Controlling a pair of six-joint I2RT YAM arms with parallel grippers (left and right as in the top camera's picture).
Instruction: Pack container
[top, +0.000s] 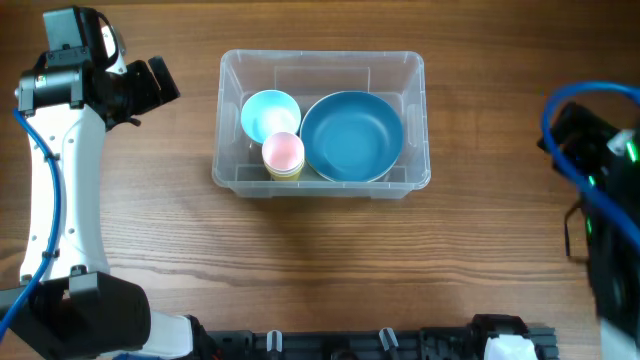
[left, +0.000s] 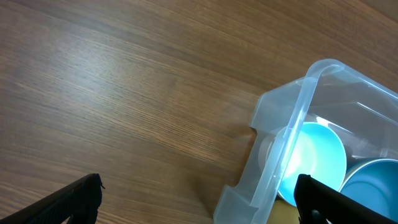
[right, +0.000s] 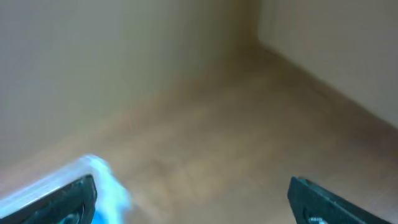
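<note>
The fixed camera looks straight down on the table (top: 300, 260), with the container (top: 322, 56) near mid-view. The left wrist camera sits low and close, left of the container (left: 298, 118), facing its corner. Both views share that end and the light blue bowl (top: 268, 112) inside. The right wrist view, from right of the container, is too blurred to tell its facing
</note>
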